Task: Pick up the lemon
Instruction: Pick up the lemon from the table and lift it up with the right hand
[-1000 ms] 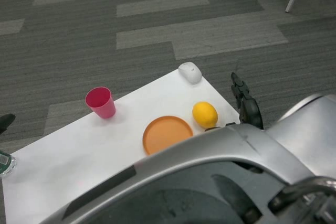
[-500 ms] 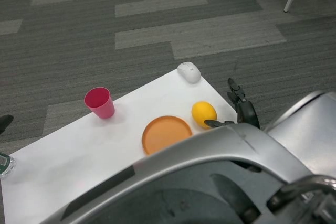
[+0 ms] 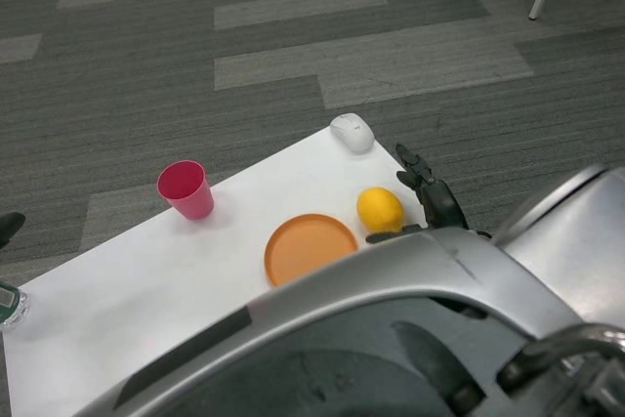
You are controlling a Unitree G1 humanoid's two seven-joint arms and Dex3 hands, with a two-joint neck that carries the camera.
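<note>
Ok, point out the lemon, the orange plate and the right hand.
lemon (image 3: 380, 210), head view, middle of its yellow skin.
orange plate (image 3: 311, 246), head view, bare flat centre.
right hand (image 3: 430, 197), head view, middle of the black hand beside the lemon.

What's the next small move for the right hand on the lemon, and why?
Probably slide the right hand a little further left and close its fingers around the lemon. The hand sits open just beside the fruit, apparently not gripping it, and the lemon rests on the table.

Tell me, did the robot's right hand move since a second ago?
Yes. The right hand has come in toward the lemon, leftward in the picture. Its fingers are open and now sit right beside the lemon, which stays put between the orange plate and the table's edge.
</note>
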